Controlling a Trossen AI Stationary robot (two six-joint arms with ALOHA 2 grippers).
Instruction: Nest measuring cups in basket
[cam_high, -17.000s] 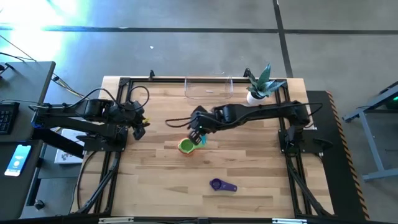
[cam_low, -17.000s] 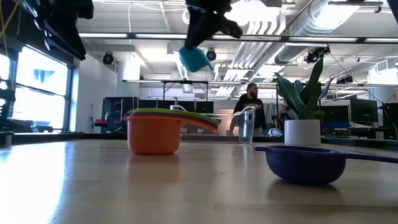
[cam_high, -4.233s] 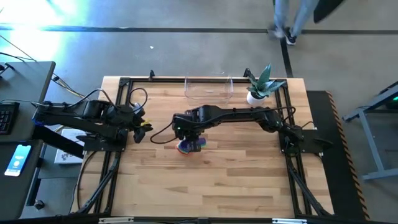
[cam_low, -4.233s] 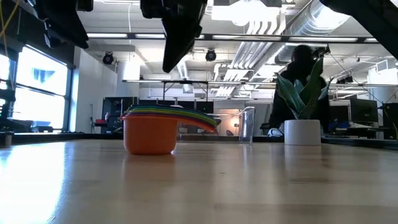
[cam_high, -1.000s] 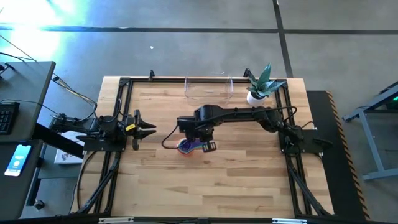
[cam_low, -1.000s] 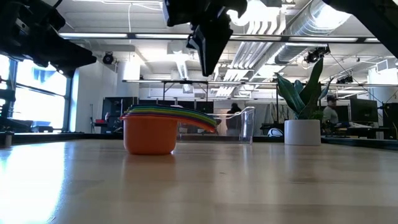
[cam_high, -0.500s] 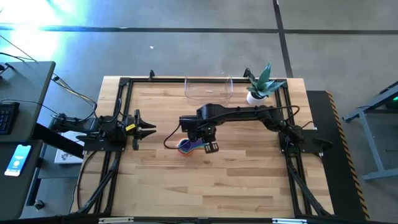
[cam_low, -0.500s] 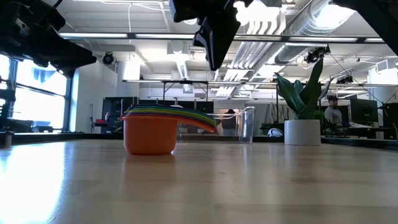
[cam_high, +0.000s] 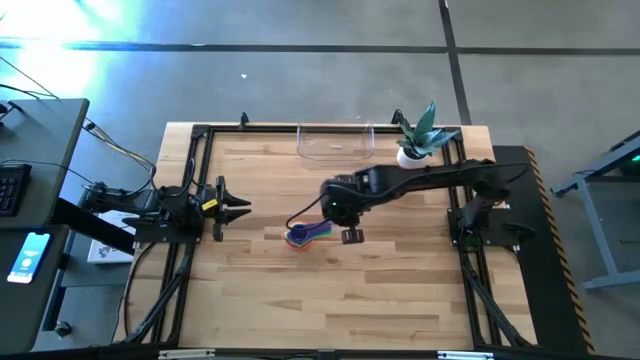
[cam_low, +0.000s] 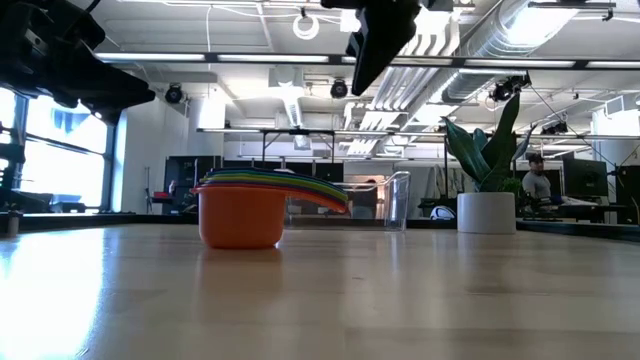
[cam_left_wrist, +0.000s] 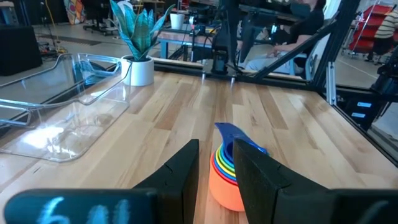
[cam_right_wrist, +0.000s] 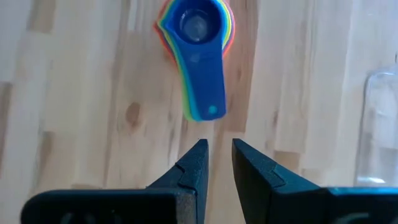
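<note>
potted plant (cam_high: 414, 140), wooden table (cam_high: 260, 290)

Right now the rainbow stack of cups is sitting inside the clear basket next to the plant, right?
Not quite. The stack of cups sits on the bare table, mid-table. The clear basket next to the plant holds nothing, as the high view shows.

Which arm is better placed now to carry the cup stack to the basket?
Right, probably. The right gripper hangs just beside the cup stack, fingers slightly apart, and the basket is near its side. The left gripper waits at the table's left edge.
</note>
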